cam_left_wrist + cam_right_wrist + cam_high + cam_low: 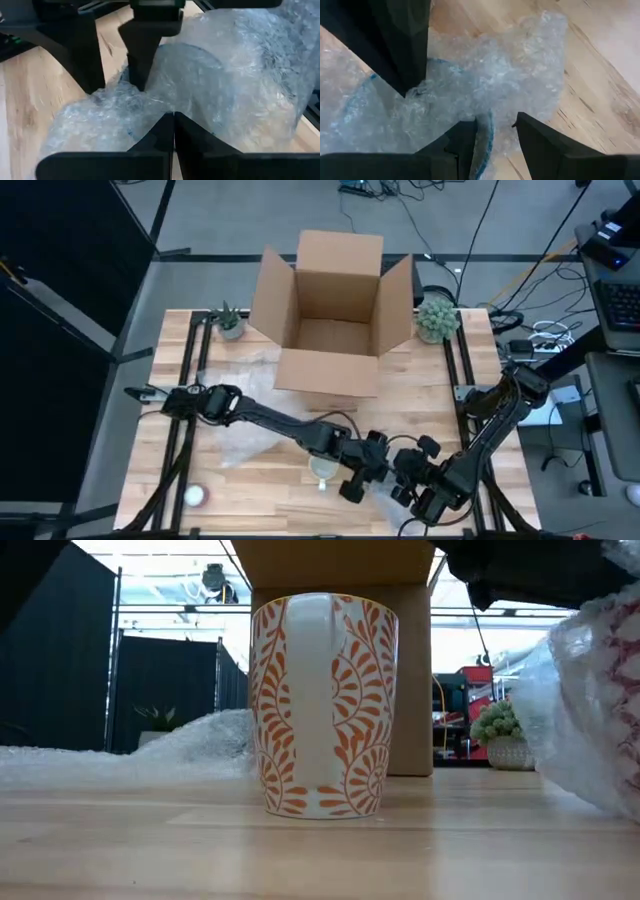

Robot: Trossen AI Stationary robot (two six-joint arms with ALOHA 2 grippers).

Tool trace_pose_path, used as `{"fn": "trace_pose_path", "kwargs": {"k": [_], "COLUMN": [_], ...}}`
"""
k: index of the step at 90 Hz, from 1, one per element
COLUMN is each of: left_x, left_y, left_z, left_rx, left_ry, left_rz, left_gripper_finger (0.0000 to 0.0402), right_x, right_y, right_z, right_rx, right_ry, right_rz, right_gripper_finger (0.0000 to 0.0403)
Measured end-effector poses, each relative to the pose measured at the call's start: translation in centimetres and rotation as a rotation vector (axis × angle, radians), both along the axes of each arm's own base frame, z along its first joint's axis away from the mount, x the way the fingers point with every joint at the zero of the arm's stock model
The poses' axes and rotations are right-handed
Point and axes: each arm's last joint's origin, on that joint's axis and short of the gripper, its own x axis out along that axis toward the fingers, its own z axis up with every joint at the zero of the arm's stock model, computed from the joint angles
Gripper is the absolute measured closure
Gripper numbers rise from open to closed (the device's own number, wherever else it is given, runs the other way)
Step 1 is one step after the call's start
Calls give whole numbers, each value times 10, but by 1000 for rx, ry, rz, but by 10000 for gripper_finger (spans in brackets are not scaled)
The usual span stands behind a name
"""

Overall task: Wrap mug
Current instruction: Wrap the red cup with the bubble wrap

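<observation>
White mug (325, 705) patterned with orange fern scrolls; brown cardboard box (331, 315); clear bubble wrap (210, 90).

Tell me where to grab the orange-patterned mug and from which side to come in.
Grip the orange-patterned mug by its rim from straight above, one finger inside and one outside. It stands upright on the table with the mouth up, so the rim is likely the easiest edge to pinch. The handle faces the low camera; pick a stretch of rim away from it, since the wall there is plain and even.
</observation>
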Motion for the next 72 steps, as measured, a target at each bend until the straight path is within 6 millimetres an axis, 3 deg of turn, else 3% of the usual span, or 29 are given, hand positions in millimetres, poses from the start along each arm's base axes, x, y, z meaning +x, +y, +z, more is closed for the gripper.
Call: {"fn": "trace_pose_path", "kwargs": {"k": [20, 43, 58, 72], "left_x": [0, 7, 9, 9], "left_y": [-3, -1, -1, -1], "left_z": [3, -16, -16, -17], "left_rx": [12, -18, -21, -17], "left_ry": [-21, -11, -31, -31], "left_rz": [22, 73, 79, 82], "left_gripper_finger": [402, 402, 402, 402], "right_x": [0, 0, -4, -20], "right_y": [0, 0, 4, 18], "right_z": [0, 3, 35, 72], "right_rx": [-1, -1, 84, 220], "right_ry": [2, 8, 3, -55], "right_rz": [-1, 20, 100, 220], "right_gripper_finger": [273, 273, 273, 273]}}
